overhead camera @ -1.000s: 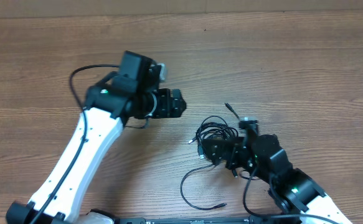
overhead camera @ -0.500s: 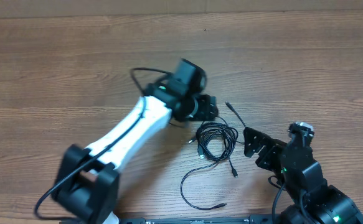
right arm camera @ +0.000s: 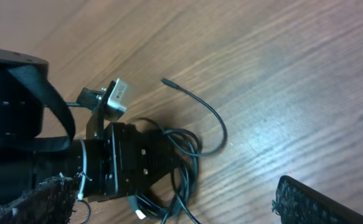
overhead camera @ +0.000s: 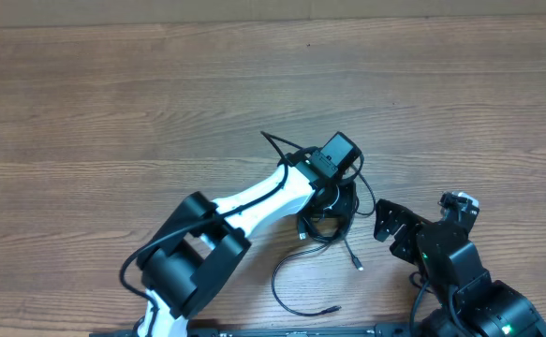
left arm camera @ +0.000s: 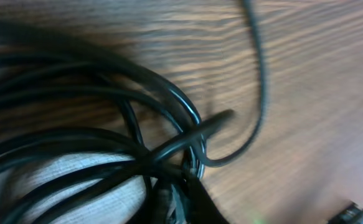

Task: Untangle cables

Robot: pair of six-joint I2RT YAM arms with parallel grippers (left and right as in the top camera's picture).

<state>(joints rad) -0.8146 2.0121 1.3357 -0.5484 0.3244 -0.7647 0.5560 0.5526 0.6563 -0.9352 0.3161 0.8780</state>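
A tangle of black cables (overhead camera: pixel 321 225) lies coiled on the wooden table; one strand trails down to a plug (overhead camera: pixel 333 307). My left gripper (overhead camera: pixel 331 198) is down on the upper part of the coil, shut on its cable strands. In the left wrist view the loops (left arm camera: pixel 106 118) fill the frame and the dark fingertips (left arm camera: pixel 190 196) pinch crossing strands at the bottom edge. My right gripper (overhead camera: pixel 391 229) stands open just right of the coil, holding nothing. The right wrist view has the left gripper (right arm camera: pixel 169 158) on the cables (right arm camera: pixel 190 146), with one open pad (right arm camera: pixel 315 202) at the right.
A thin cable end (right arm camera: pixel 167 81) curves away from the coil over bare wood. A short strand ends in a plug (overhead camera: pixel 358 266) between the coil and my right gripper. The left arm (overhead camera: pixel 244 201) stretches from the lower left across the table's middle.
My left arm swung right from the table's middle onto the coil and its jaws closed on the strands. My right gripper drew back from the coil to its right side.
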